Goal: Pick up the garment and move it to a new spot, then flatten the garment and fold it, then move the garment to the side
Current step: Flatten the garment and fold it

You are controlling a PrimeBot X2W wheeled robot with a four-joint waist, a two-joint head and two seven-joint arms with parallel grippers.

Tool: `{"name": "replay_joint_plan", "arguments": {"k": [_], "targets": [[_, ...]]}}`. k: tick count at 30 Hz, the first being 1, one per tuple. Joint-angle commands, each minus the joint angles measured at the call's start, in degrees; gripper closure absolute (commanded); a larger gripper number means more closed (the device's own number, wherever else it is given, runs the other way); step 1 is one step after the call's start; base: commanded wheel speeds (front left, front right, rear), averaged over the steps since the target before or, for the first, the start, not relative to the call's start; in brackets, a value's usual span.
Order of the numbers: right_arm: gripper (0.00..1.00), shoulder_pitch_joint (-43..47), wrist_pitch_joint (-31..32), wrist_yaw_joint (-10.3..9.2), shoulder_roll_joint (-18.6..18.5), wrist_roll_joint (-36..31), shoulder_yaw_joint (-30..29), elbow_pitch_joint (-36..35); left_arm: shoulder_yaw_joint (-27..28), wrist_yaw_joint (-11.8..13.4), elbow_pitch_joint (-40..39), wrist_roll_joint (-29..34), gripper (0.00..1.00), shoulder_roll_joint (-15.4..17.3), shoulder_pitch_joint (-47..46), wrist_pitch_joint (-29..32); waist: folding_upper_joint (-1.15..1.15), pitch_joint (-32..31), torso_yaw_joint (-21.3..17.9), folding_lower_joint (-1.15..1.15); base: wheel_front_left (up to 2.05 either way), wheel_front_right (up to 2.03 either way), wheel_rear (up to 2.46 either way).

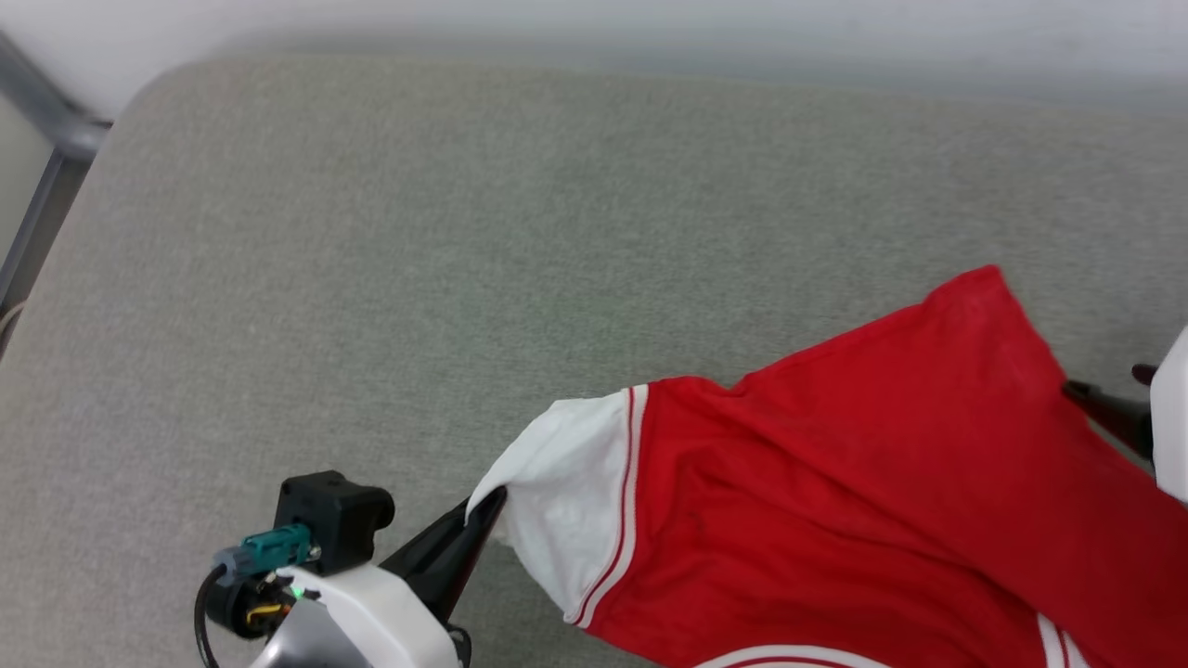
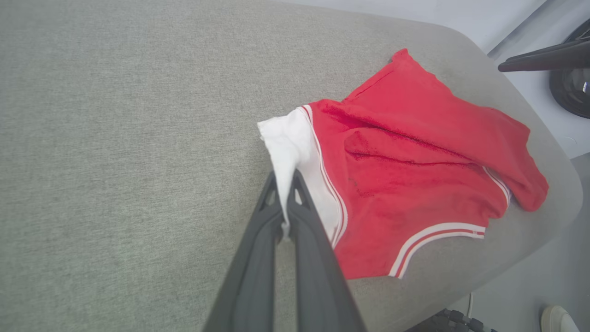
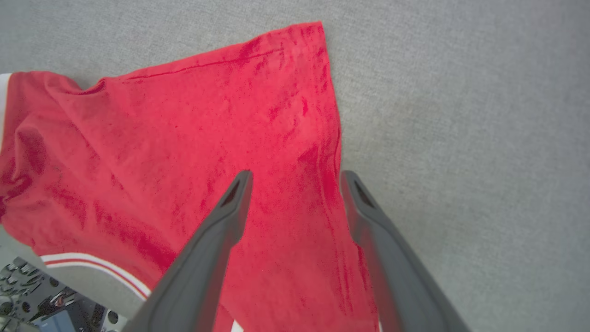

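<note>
- Grey fabric covers the bench (image 1: pixel 371 232) in the head view. The garment (image 1: pixel 835 482), red with a white sleeve (image 1: pixel 566 482), lies rumpled at its lower right and runs off the bottom edge. The left pincer (image 1: pixel 490 506) reaches up from the lower left, its tips at the sleeve's edge.
- Left wrist view: the left pincer (image 2: pixel 286 180) is clamped together on the white sleeve (image 2: pixel 288 147), with a fold of cloth pinched between its fingers. The red body of the garment (image 2: pixel 415 161) lies on the bench (image 2: pixel 115 138) near a rounded corner.
- Right wrist view: the right pincer (image 3: pixel 297 175) has its fingers wide apart above the garment (image 3: pixel 184 138), gripping nothing. One finger is over the red cloth, the other by its side edge. Whether they touch the cloth cannot be told.
</note>
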Motion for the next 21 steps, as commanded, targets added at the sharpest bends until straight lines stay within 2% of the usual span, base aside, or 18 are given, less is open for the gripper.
{"name": "replay_joint_plan", "arguments": {"k": [1, 6, 14, 21], "targets": [[0.00, -2.25, -0.60, -0.04, -0.09, -1.38, 0.73, 1.41, -0.40, -0.12, -0.62, 0.33, 1.00, -0.57, -1.21, 0.15, 0.00, 3.27, 3.08, -0.01, 0.00, 0.00, 0.00], [0.00, -7.48, -1.26, -0.04, 0.29, -5.27, 1.81, 6.68, -1.46, -0.56, -1.11, 0.64, 1.00, -1.27, -2.99, 0.53, 0.00, 6.14, 5.93, -0.01, 0.00, 0.00, 0.00], [0.00, -14.08, -4.27, -0.04, -1.30, -10.11, 3.27, 18.25, -3.36, -1.63, 0.36, 0.85, 1.00, -3.16, -5.16, -0.42, 0.00, 9.76, 10.61, -0.01, 0.00, 0.00, 0.00], [0.00, -14.35, -5.96, -0.03, -1.46, -10.24, 6.42, 23.77, -4.16, -2.19, 1.75, 0.94, 1.00, -3.82, -5.64, -1.20, 0.00, 10.51, 11.70, -0.01, 0.00, 0.00, 0.00]]}}
